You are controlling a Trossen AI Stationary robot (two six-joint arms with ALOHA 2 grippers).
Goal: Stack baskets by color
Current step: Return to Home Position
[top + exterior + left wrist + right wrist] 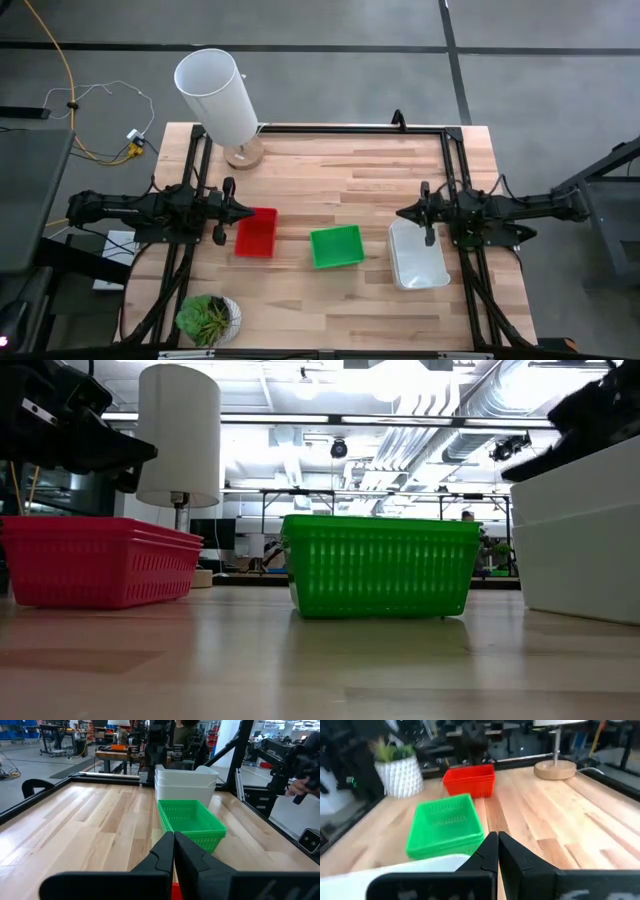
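Now the baskets stand as 3 one-colour stacks in a row across the middle of the wooden table (340, 175). In the high view the red stack (256, 232) is on the left, the green stack (336, 246) in the middle and the white stack (418, 254) on the right. Each stack stands apart from the next, with bare wood between them.

The left gripper (248, 211) points toward the table's centre with its 2 fingers pressed together and nothing between them. Its tips sit over the corner of the red stack nearest the tall white cylinder (218, 95). In the left wrist view only a sliver of red shows beneath the closed fingers (165, 855). The green and white stacks lie farther ahead, well clear of the jaws. The low view shows this arm raised above the red stack, not touching it.

The right gripper (400, 212) mirrors it from the other side, jaws together and empty. Its tips are near the white stack's corner that faces the green stack. In the right wrist view the white rim lies below the closed fingers (510, 855), and the green and red stacks sit beyond them.

The cylinder stands on a round wooden base (244, 153) at a far corner of the table. A small potted plant (208, 318) sits at the near corner on the left arm's side.
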